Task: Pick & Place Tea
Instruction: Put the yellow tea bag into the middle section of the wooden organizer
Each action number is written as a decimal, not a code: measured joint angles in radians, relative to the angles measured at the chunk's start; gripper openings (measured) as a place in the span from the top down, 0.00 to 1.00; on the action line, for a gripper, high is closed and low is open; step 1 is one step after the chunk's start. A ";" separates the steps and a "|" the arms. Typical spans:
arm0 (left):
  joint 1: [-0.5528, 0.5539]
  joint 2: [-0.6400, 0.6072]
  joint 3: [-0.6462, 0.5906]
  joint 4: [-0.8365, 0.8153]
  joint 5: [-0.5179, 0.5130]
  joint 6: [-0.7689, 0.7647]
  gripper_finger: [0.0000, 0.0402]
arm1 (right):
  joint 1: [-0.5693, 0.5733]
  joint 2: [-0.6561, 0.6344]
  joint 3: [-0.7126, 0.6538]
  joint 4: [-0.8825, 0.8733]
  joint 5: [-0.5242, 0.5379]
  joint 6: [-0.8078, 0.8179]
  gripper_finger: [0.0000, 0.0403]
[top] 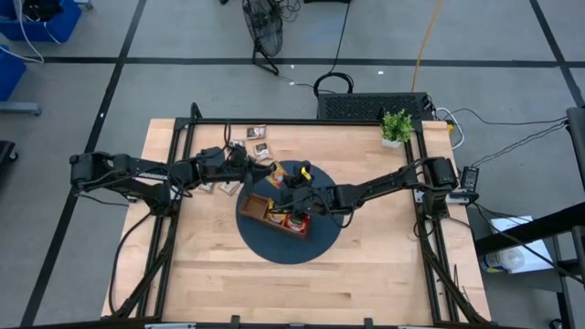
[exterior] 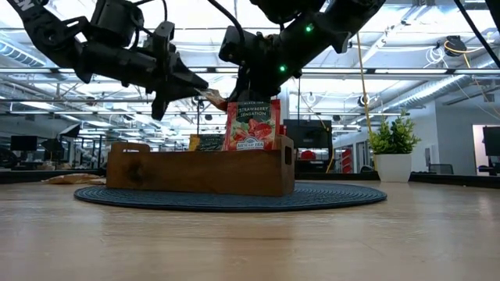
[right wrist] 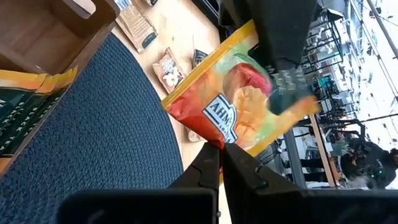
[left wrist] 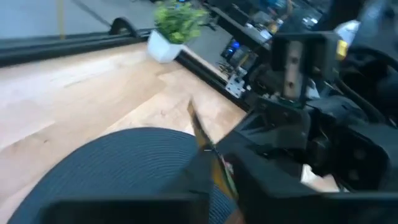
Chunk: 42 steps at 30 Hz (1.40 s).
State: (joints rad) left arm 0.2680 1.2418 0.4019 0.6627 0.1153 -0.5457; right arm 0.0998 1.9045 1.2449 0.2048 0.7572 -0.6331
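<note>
An orange tea sachet [right wrist: 242, 118] hangs in the air above the round dark blue mat [top: 320, 239], just beyond the wooden tray [exterior: 195, 168]. Both grippers meet at it. My left gripper [left wrist: 214, 174] comes from the table's left and my right gripper [right wrist: 221, 158] from the right, the right shut on the sachet and the left still closing on it. A red sachet [exterior: 251, 125] stands upright in the tray's end compartment, with darker sachets [exterior: 209, 143] beside it. Loose sachets [top: 256, 132] [top: 219, 187] lie flat on the table left of and beyond the mat. My left gripper is closing on the orange sachet between its two fingers and comes at it about level from the table's left. In its wrist view the sachet's thin edge [left wrist: 202, 134] sticks out past the fingers. The sachet is lifted clear. My right gripper pinches the orange sachet's lower corner [right wrist: 214, 144] between its two fingers, at the side opposite the left gripper. The sachet spreads out flat beyond the fingertips, clear of the mat and tray.
A small green potted plant [top: 396, 126] stands at the table's far right corner. The black frame rails [top: 183, 196] run along the left and right sides. Bare wood [top: 292, 288] lies on the near side of the mat.
</note>
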 joint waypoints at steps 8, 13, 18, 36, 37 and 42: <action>0.000 -0.096 -0.002 0.037 0.096 0.274 0.99 | 0.015 -0.004 0.005 0.005 0.052 0.145 0.94; -0.003 -0.230 0.000 -0.112 0.102 0.473 0.99 | 0.027 -0.011 0.000 -0.027 0.120 0.151 0.86; -0.051 -0.283 0.000 -0.342 0.208 0.617 0.99 | -0.001 -0.097 0.001 -0.105 0.126 0.279 0.80; -0.255 0.015 0.047 -0.284 0.243 0.907 1.00 | -0.206 -0.242 -0.149 -0.039 -0.273 0.510 0.81; -0.251 0.031 0.053 -0.286 0.243 0.911 1.00 | -0.206 -0.242 -0.157 -0.024 -0.259 0.504 0.81; -0.228 0.122 0.088 -0.284 0.243 0.914 1.00 | -0.200 -0.242 -0.173 0.001 -0.256 0.481 0.81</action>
State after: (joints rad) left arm 0.0402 1.3639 0.4900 0.3784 0.3579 0.3683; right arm -0.1001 1.6623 1.0721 0.2062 0.5010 -0.1520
